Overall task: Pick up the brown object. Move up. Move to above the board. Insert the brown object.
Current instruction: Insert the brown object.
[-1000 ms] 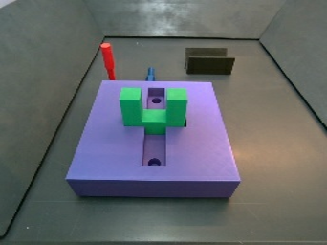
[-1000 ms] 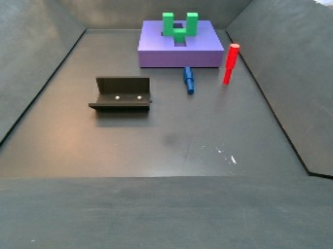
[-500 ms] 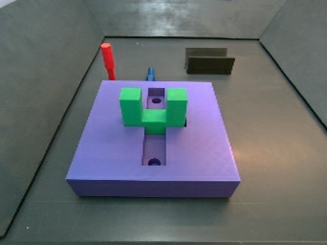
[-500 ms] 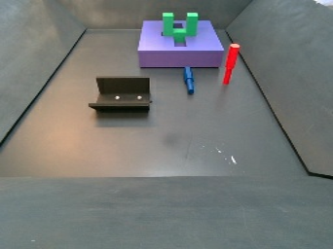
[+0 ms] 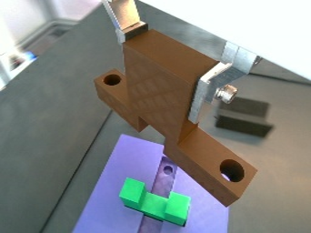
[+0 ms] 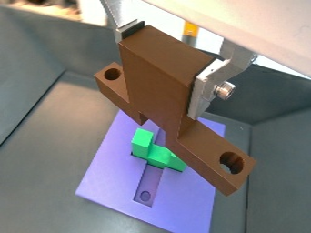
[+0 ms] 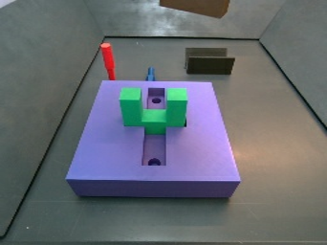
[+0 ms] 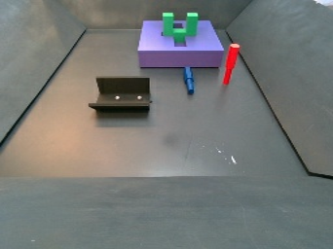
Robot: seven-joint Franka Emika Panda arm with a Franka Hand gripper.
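So the brown object (image 7: 197, 6) just popped into the top edge of a side view, where there was only bare wall half a second back. Both wrist views show the gripper (image 5: 177, 65) clamped on it, high over the board (image 6: 122, 177) and its green U-block (image 6: 155, 151). Looks like lowering into the groove comes next.

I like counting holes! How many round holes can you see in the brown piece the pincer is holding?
2. The brown object, clamped in the pincer high above the board, shows one hole at each end; others may be hidden.
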